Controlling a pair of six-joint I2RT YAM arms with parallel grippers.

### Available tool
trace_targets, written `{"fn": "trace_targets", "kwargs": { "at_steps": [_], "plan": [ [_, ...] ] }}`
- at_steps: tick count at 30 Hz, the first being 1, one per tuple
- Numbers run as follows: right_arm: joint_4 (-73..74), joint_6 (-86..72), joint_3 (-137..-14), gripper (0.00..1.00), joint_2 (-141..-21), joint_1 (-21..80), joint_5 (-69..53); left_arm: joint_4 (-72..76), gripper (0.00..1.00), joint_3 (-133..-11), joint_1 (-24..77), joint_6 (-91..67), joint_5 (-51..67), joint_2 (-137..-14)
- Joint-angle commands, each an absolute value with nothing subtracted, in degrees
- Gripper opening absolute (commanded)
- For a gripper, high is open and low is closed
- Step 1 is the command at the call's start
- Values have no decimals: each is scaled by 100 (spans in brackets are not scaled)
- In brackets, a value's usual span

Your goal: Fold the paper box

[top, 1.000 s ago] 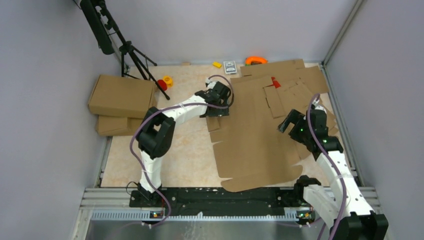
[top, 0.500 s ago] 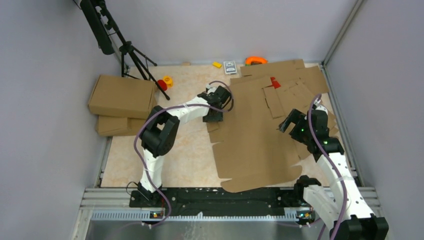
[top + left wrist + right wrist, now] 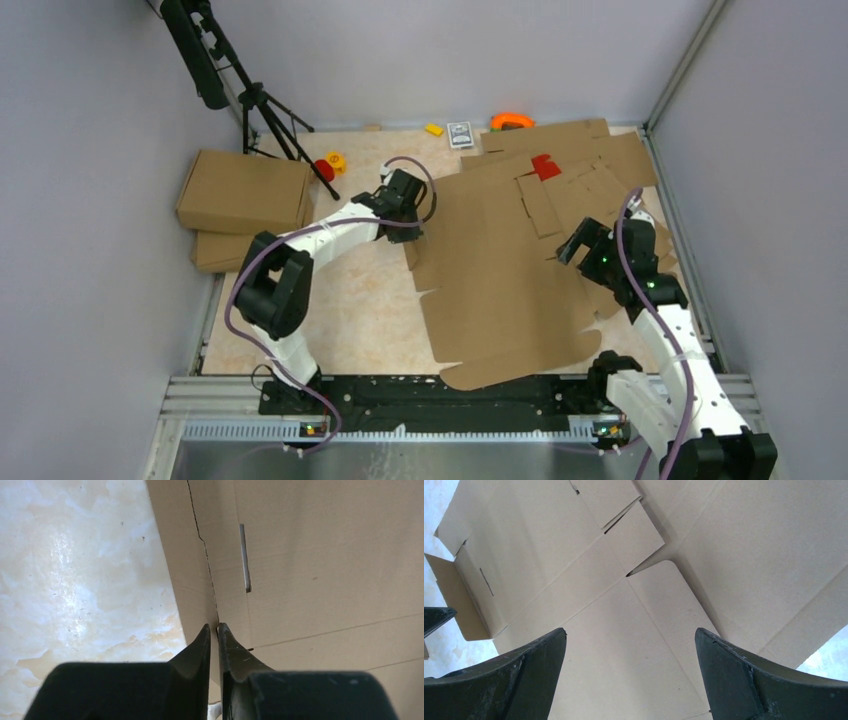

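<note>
Left gripper [image 3: 215, 628] is pinched shut on the left flap edge of the paper box [image 3: 500, 285]. The blank lies flat mid-table, its near edge at the front rail. Right gripper [image 3: 629, 632] hangs wide open over its right side, holding nothing. Loose cardboard sheets [image 3: 600, 160] crowd the far right. Folded boxes [image 3: 245, 190] and tripod [image 3: 255, 100] sit far left. Bare table [image 3: 350, 300] left of the blank.

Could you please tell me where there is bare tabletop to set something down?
Bare beige tabletop lies between the left arm and the left edge of the flat brown cardboard blank. The right half is crowded: blank and heaped cardboard sheets cover it; folded brown boxes fill the far left.
</note>
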State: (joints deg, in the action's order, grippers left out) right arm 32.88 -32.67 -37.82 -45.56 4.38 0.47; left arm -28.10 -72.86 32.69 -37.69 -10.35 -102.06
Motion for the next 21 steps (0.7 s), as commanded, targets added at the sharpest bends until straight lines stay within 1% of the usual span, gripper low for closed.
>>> {"fn": "trace_targets", "kwargs": {
  "at_steps": [1, 8, 16, 20, 21],
  "plan": [
    [3075, -3253, -3867, 98, -4637, 482, -303, -2378, 10, -6852, 3098, -3841, -550, -9714],
    [2936, -3017, -3894, 98, -4899, 475, -737, -2336, 0, -6293, 2993, -3786, -248, -9101],
    [2718, -2684, -3767, 97, -5359, 490, -1789, -2437, 0, -5431, 2955, -3795, -31, -8068],
    [2823, -2639, -3865, 95, -5719, 810, -1979, -2493, 0, -4943, 2951, -3904, -32, -7594],
    [2806, -2696, -3875, 95, -5752, 947, -1956, -2465, 0, -4811, 2946, -3933, 164, -7492]
  ]
}}
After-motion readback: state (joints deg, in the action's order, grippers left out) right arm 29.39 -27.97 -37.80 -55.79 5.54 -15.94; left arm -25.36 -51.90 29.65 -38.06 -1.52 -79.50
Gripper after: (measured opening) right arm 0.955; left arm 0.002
